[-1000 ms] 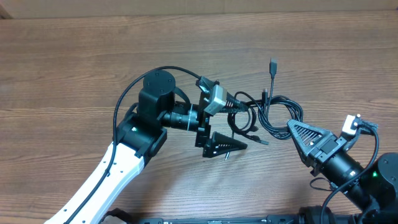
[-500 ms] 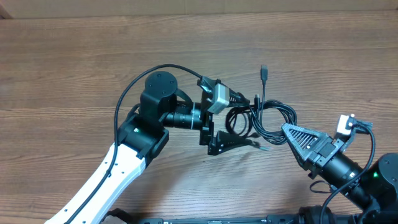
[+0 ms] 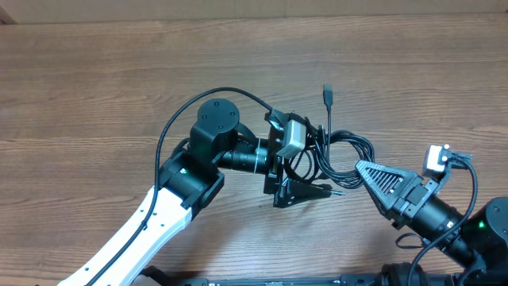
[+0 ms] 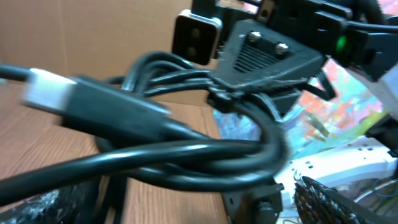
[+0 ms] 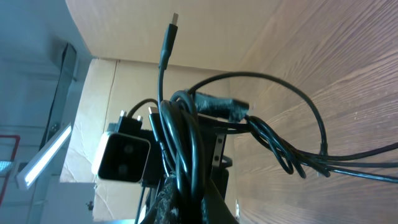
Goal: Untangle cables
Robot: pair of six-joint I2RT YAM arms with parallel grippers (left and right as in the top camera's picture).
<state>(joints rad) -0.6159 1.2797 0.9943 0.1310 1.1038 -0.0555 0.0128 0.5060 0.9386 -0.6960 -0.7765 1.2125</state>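
The cables (image 3: 349, 147) are a looped black bundle at the table's middle right, with one plug end (image 3: 327, 94) sticking out toward the far side. My right gripper (image 3: 359, 166) is shut on the bundle's right side. In the right wrist view the cables (image 5: 261, 124) run down between its fingers (image 5: 186, 193). My left gripper (image 3: 317, 164) is turned on its side and open, with the bundle's left loops between its fingers. Seen from the left wrist, the cables (image 4: 186, 155) cross close in front, above the open left gripper (image 4: 186, 199). A silver-tipped plug (image 4: 43, 93) shows at the left.
Wooden table (image 3: 95, 87) with brown cardboard along the far edge. The left arm's white link (image 3: 143, 230) crosses the near left. The right arm's body (image 3: 452, 222) fills the near right corner.
The right gripper has drawn the cable bundle to the left. The left arm has moved right, so the loops now lie between its open fingers. The free plug end has shifted left.
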